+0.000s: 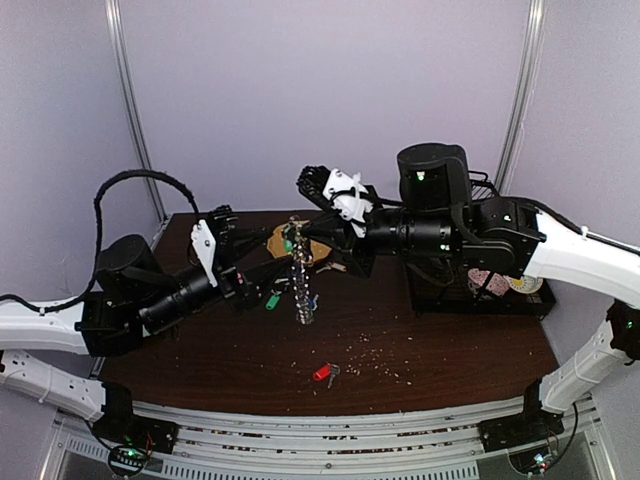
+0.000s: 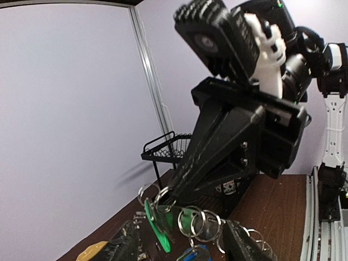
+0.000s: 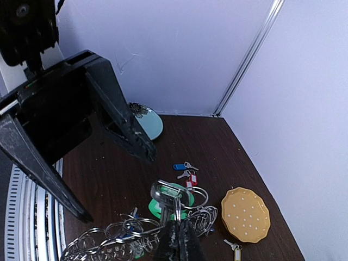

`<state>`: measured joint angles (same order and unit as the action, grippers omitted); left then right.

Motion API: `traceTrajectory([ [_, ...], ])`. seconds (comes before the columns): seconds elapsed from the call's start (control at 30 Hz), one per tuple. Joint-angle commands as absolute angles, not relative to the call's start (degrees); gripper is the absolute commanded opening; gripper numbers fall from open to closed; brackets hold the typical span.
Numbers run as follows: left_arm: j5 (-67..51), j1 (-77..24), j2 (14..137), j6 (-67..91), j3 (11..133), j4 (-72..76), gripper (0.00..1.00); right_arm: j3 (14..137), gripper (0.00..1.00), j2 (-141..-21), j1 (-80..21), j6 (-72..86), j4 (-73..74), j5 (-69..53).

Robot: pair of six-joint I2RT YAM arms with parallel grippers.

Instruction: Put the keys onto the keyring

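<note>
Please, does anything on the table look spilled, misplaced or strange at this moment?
Yes. Small pale crumbs are scattered over the dark table, mostly right of centre, like a spill. One red-tagged key lies alone near the front edge, apart from the keyring that the right gripper holds up.

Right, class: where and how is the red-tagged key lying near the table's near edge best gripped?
Probably the red plastic tag, from straight above, tool closing across its short sides. The key lies flat on the table, so no sideways approach gets under it, and the tag is bulkier than the metal blade.
</note>
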<state>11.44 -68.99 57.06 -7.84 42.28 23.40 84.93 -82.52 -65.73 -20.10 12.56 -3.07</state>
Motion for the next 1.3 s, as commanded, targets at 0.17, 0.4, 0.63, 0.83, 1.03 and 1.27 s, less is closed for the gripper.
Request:
traceTrajectory([
  [0.17, 12.95, -67.59, 55.21, -4.82, 45.67, 23.22, 0.51, 85.78, 0.00, -82.11, -66.05, -19.36, 9.28, -4.11],
  [0.4, 17.90, -67.59, 59.58, -5.89, 49.59, 19.12, 0.38, 85.54, 0.00, -81.91, -66.07, -19.03, 8.96, -4.08],
  [0.63, 16.87, -67.59, 60.02, -7.01, 48.58, 19.24, 0.33, 85.69, 0.00, -81.79, -66.01, -19.34, 8.38, -4.03],
  [0.83, 15.62, -67.60, 60.74, -9.25, 48.78, 19.76, 0.16, 86.21, 0.00, -82.05, -66.06, -19.95, 8.52, -5.28],
  [1.03, 16.45, -67.59, 62.38, -11.06, 48.91, 19.77, 0.11, 86.65, 0.00, -81.85, -66.05, -20.08, 8.78, -6.19],
  [1.27, 19.46, -67.29, 62.71, -11.69, 48.47, 20.70, 0.00, 83.42, 0.00, -80.25, -64.20, -16.44, 3.02, -7.99],
])
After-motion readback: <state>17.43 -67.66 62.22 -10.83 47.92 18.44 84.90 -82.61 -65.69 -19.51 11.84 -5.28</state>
